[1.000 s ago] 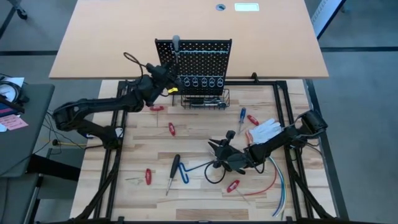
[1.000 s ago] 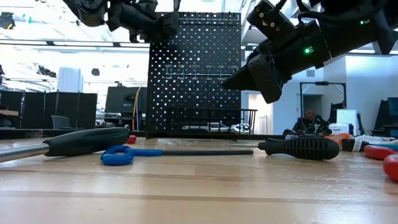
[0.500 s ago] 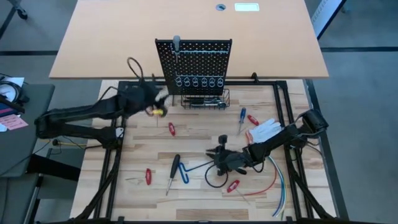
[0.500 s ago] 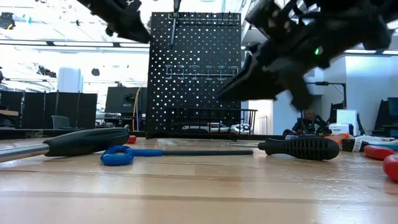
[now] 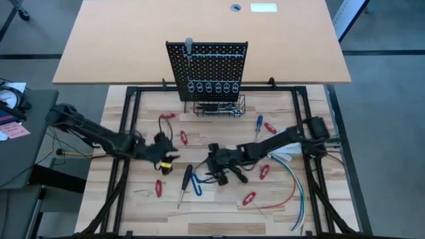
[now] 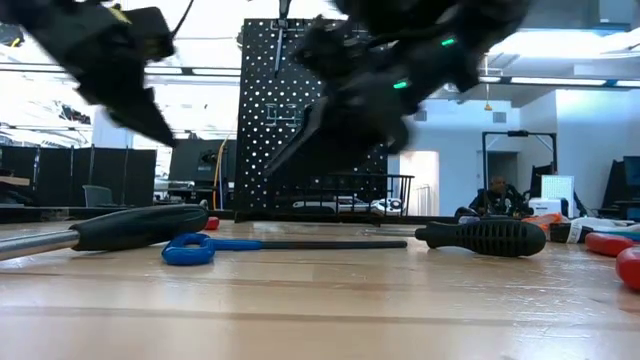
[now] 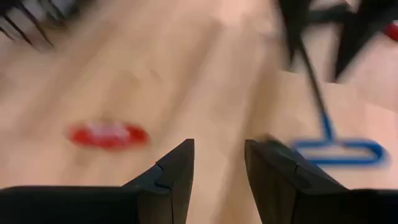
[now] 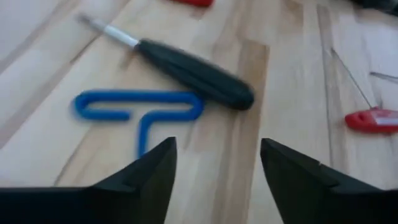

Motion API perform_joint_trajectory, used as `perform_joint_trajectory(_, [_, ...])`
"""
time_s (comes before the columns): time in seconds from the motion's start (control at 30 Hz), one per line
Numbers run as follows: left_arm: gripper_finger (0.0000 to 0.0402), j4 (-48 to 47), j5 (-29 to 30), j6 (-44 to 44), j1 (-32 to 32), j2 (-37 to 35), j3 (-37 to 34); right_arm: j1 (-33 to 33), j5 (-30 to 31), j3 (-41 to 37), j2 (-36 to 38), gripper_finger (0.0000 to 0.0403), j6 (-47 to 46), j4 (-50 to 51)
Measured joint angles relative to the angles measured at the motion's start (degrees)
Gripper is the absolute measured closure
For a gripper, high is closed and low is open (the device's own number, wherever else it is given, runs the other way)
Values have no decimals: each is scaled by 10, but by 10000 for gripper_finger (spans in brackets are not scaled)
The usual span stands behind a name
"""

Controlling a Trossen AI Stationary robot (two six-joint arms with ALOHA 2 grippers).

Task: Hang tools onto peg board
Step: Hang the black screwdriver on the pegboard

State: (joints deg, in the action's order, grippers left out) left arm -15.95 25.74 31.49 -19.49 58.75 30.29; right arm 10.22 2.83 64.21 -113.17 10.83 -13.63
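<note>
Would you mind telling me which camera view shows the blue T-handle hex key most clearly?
The right wrist view: the blue T-handle hex key lies large on the wood, its shaft mostly hidden by a gripper finger. The high view shows it small. The low view sees it side-on. The left wrist view gives only a blurred handle and part of the shaft.

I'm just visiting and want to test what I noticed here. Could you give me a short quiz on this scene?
1. True or false: the blue T-handle hex key hangs on the peg board.
2. What lies right beside it on the table? A) black-handled screwdriver B) pliers C) hammer
3. Fill in: the right gripper has its fingers ____ above the hex key.

Key: 1 false, it lies on the table; 2 A; 3 open.
</note>
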Motion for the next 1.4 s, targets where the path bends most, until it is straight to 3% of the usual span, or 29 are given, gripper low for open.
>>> perform_joint_trajectory(0.13, [267, -4, -15, 111, -72, 12, -18, -3, 0, 77, -61, 144, 20, 21])
perform_joint_trajectory(0.3, [267, 60, -14, 182, -136, 50, -36, -8, -12, 156, -104, 143, 80, 94])
perform_joint_trajectory(0.4, [267, 111, -11, 187, -147, 92, -44, -18, -65, 197, -126, 143, 131, 107])
perform_joint_trajectory(0.63, [267, 124, 22, 192, -145, 161, -45, -46, -211, 303, -216, 143, 194, 172])
perform_joint_trajectory(0.8, [267, 124, 32, 196, -145, 174, -45, -60, -248, 364, -259, 173, 189, 232])
perform_joint_trajectory(0.97, [267, 119, 36, 205, -149, 166, -45, -73, -262, 380, -265, 260, 177, 240])
perform_joint_trajectory(1.07, [268, 55, 45, 214, -159, 158, -29, -82, -254, 379, -256, 306, 166, 250])
perform_joint_trajectory(1.2, [268, -85, 136, 249, -189, 157, 5, -105, -239, 378, -225, 306, 166, 325])
perform_joint_trajectory(1.4, [268, -42, 220, 200, -219, 157, 11, -141, -206, 332, -156, 306, 149, 385])
